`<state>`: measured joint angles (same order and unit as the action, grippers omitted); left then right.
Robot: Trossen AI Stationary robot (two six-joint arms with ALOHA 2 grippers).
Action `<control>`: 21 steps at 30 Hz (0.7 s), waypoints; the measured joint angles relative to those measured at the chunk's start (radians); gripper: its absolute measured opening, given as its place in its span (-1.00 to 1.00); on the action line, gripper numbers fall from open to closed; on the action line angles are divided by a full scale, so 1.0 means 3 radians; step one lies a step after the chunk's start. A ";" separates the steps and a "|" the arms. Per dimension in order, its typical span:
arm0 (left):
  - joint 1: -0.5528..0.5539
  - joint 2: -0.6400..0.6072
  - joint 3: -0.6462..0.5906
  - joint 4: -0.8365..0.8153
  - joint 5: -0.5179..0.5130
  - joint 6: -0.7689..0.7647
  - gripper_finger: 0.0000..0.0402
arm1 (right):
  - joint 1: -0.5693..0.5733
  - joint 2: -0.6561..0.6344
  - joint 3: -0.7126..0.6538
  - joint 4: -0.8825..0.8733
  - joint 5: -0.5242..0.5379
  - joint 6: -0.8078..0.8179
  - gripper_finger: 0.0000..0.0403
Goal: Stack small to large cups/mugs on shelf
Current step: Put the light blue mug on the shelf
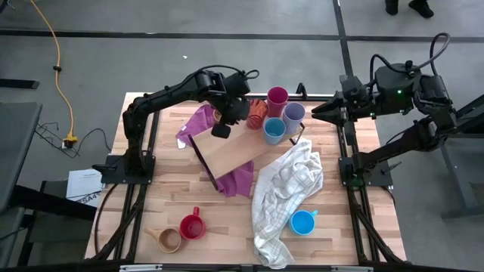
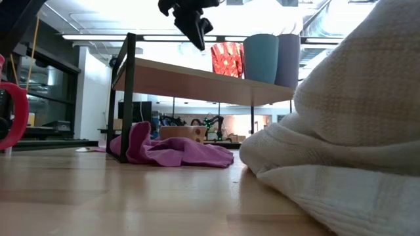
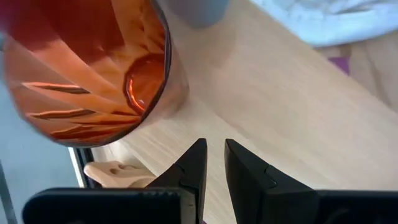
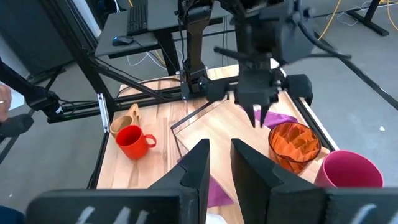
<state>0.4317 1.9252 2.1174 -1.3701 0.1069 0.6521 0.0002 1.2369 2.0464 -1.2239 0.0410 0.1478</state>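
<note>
A light-wood shelf (image 1: 231,155) stands slantwise at the table's middle. On its far end stand a ribbed orange cup (image 1: 255,112), a magenta tumbler (image 1: 277,98), a lavender tumbler (image 1: 293,115) and a blue cup (image 1: 274,130), each on its base. My left gripper (image 3: 214,152) hovers above the board just left of the orange cup (image 3: 93,68), pointing steeply down. Its fingers stand a narrow gap apart with nothing between them. My right gripper (image 1: 316,112) waits raised at the far right, also narrowly open and empty.
A red mug (image 1: 191,227) and a tan mug (image 1: 168,239) stand near the front left, and a blue mug (image 1: 304,222) at the front right. A white towel (image 1: 287,189) lies heaped right of the shelf. A purple cloth (image 1: 234,180) lies under the shelf, beside another tan mug (image 3: 115,174).
</note>
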 joint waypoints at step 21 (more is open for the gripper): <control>0.0004 -0.0383 0.0736 0.0474 0.0286 -0.0303 -0.77 | 0.0000 -0.0001 0.0000 0.0053 0.0032 -0.0060 -0.71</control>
<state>0.4328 1.8103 2.3383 -1.2278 0.1928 0.5613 0.0002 1.2366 2.0464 -1.2080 0.0505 0.1299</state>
